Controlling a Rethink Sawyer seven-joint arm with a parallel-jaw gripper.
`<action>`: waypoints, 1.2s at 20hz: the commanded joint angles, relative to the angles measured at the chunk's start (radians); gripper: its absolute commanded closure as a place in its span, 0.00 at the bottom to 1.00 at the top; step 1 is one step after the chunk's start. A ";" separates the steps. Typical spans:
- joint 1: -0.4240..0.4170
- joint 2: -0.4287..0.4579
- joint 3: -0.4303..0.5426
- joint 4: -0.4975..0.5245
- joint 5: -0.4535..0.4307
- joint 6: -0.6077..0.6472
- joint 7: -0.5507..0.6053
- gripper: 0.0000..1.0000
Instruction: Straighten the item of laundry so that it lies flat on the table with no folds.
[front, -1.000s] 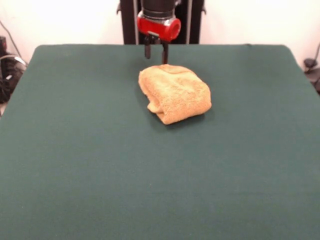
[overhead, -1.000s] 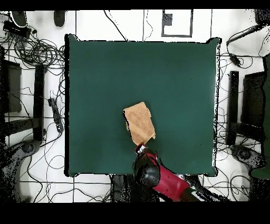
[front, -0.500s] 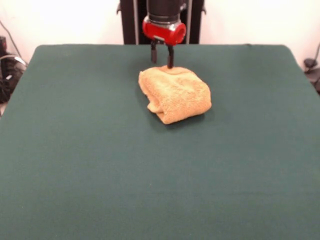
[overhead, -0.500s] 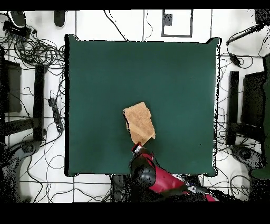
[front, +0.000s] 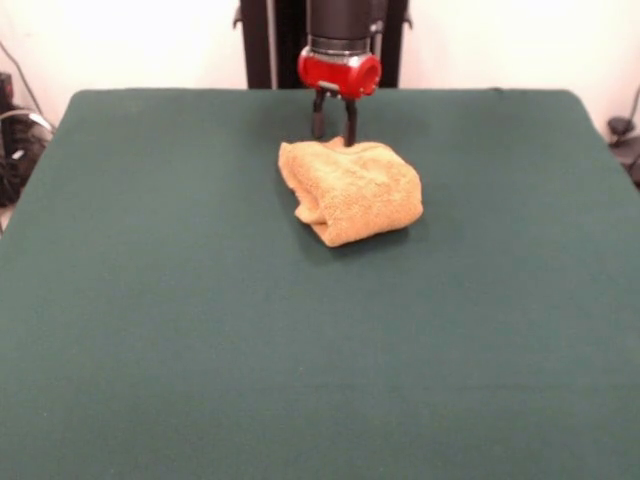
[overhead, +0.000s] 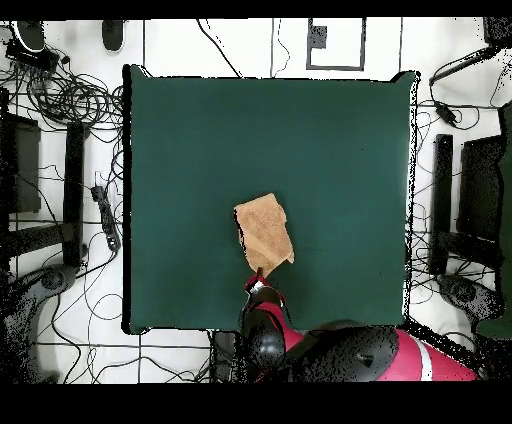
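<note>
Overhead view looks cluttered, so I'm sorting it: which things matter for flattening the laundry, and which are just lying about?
Job:
towel, folded
green table
gripper, open at the towel's far edge

Lying about:
cables on the floor
dark stands beside the table

Looks like a robot lab: green felt bench (overhead: 330, 150) on white tiled floor (overhead: 230, 45), tangled cables (overhead: 70, 95) and dark equipment racks (overhead: 480, 190) all around.

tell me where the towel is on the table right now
In the front view the folded towel lies on the table a little beyond its middle, toward the robot's side, with the open gripper at its far edge.
</note>
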 joint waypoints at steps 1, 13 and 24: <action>0.027 0.194 0.135 -0.194 0.027 -0.058 0.305 0.00; 0.015 0.162 0.130 -0.188 0.032 -0.005 0.247 1.00; 0.029 -0.001 0.128 -0.084 0.092 0.086 0.224 1.00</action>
